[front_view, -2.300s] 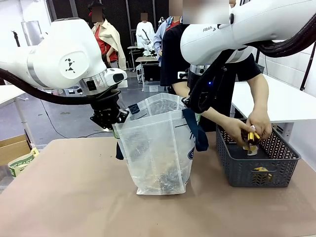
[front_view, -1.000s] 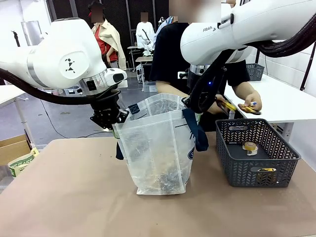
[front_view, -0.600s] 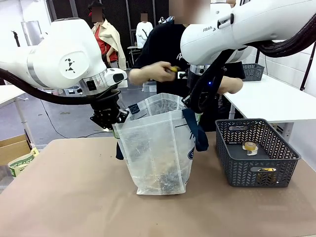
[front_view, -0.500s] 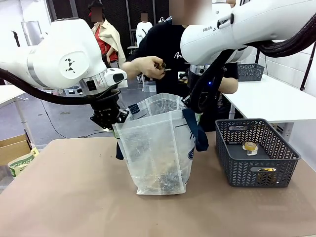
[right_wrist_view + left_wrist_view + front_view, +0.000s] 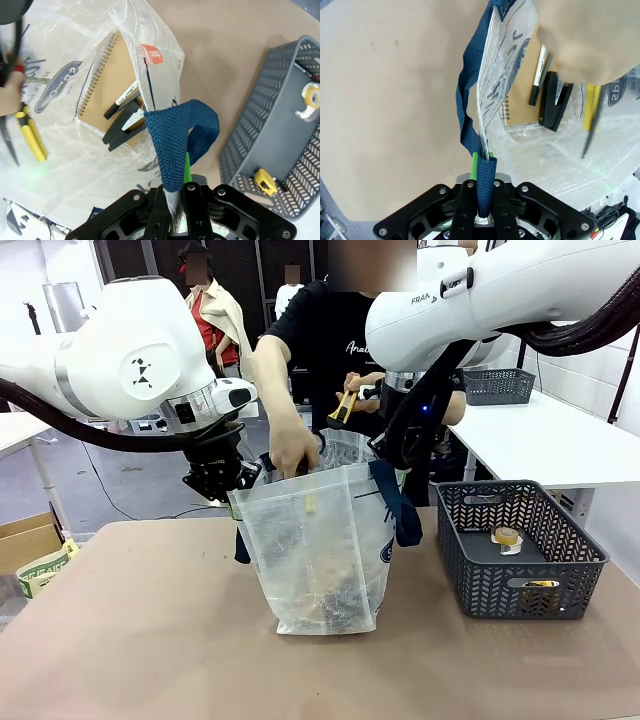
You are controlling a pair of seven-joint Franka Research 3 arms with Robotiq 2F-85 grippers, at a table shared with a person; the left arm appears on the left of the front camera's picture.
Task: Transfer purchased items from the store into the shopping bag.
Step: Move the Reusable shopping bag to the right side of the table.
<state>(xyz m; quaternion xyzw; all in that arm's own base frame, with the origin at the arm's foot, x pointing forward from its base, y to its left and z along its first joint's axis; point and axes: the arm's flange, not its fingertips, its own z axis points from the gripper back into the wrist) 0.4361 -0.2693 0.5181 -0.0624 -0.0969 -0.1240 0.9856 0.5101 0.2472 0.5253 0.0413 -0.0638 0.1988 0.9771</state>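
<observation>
One translucent white plastic shopping bag stands upright at the centre of the front view on the brown table. It has two navy blue strap handles and a navy oval logo.

The left gripper, at the bag's left rim, has its jaws pressed together on one strap. The right gripper pinches the other strap at the right rim.

On the bag's bottom lie one brown spiral notebook, one black stapler and one black-and-white marker. A person's hand reaches into the bag's mouth with a yellow-handled tool.

At lower right, one dark grey mesh basket holds a pale tape roll and a small yellow object.
</observation>
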